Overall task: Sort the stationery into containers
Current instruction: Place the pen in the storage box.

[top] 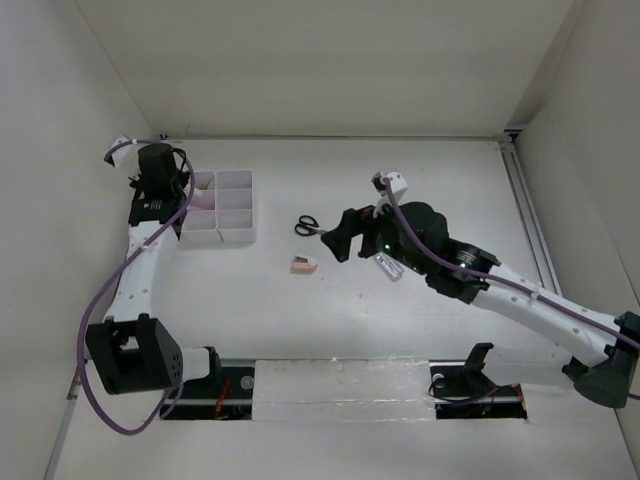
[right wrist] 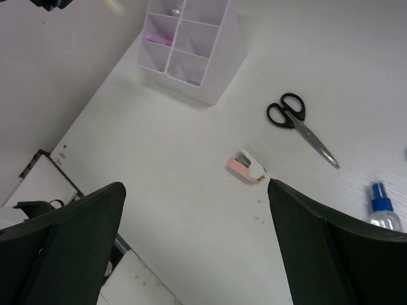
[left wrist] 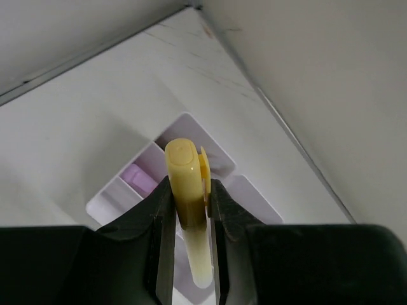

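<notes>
My left gripper [left wrist: 190,203] is shut on a yellow highlighter [left wrist: 186,184] and holds it above the white six-compartment tray [left wrist: 254,203]. A purple highlighter [left wrist: 137,178] lies in one compartment. In the top view the left gripper [top: 165,185] is at the tray's [top: 236,236] left side. My right gripper [right wrist: 197,190] is open and empty above the table. The black-handled scissors [right wrist: 294,119], the pink-white stapler and the blue-capped clear tube [right wrist: 383,211] lie on the table below it. The tray also shows in the right wrist view [right wrist: 213,82].
White walls close in the table on the left, back and right. A metal rail [top: 530,215] runs along the right side. In the top view the scissors [top: 306,225], stapler [top: 304,265] and tube [top: 388,266] lie near the right gripper [top: 335,243].
</notes>
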